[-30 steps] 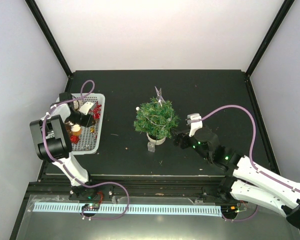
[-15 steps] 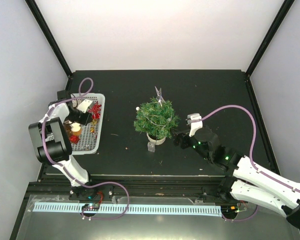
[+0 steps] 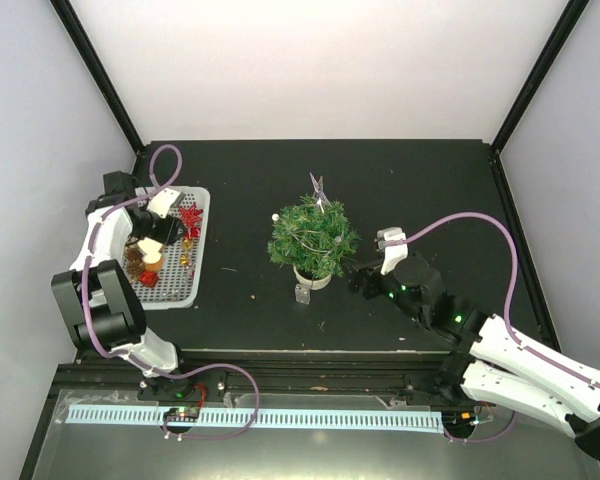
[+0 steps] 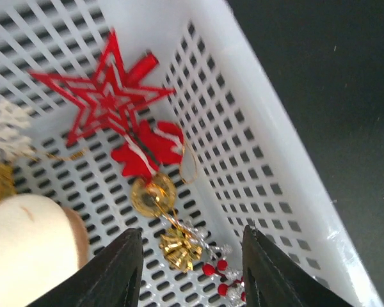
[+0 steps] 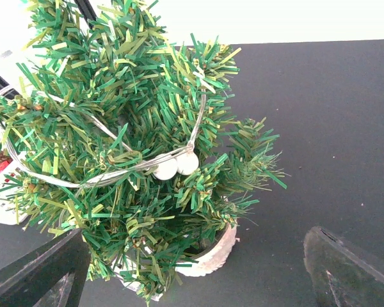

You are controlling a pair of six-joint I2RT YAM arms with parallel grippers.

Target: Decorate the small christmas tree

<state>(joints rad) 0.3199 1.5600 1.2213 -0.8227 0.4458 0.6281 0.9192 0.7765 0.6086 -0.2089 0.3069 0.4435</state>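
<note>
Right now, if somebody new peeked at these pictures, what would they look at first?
The small christmas tree grabs the eye first. It stands bushy and green in the middle of the black table, with a silvery cord looped through its branches. Next comes the bright red star lying in the white basket at the left, where the left claw hovers open.
</note>
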